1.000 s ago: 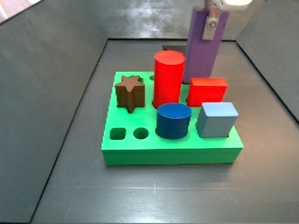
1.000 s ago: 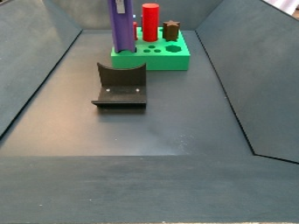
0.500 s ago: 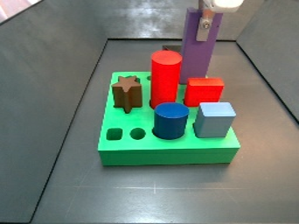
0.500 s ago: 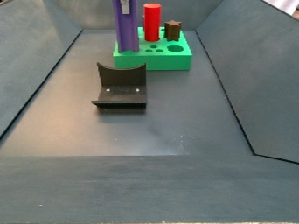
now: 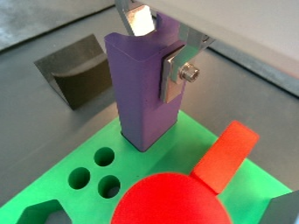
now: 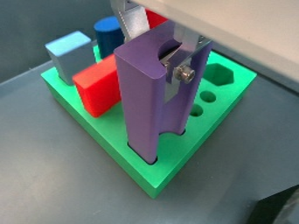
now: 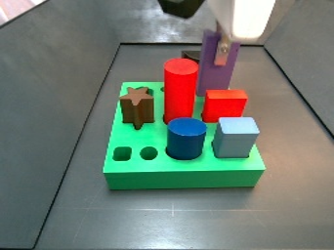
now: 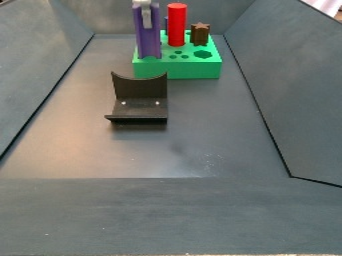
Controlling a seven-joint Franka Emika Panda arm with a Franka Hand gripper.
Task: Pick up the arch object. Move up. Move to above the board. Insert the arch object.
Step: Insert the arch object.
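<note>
The purple arch object [image 5: 146, 96] stands upright with its lower end down in a hole at a corner of the green board [image 5: 52, 175]. It also shows in a wrist view [image 6: 146, 105] and in both side views [image 7: 217, 66] [image 8: 143, 30]. My gripper [image 5: 158, 48] is shut on its upper part, one silver finger [image 5: 176, 70] flat on each side; it also shows in a wrist view [image 6: 158, 52] and a side view [image 7: 222, 44]. The board shows in both side views [image 7: 183, 174] [image 8: 187, 68].
On the board stand a red cylinder [image 7: 181, 88], a red block [image 7: 228, 104], a blue cylinder [image 7: 186, 137], a light blue cube [image 7: 236, 136] and a brown star [image 7: 136, 105]. The dark fixture [image 8: 136, 98] stands on the floor beside the board. Grey walls ring the floor.
My gripper has moved down with the arch object, whose lower end has gone down into the board. The other pieces have moved a little with the board.
</note>
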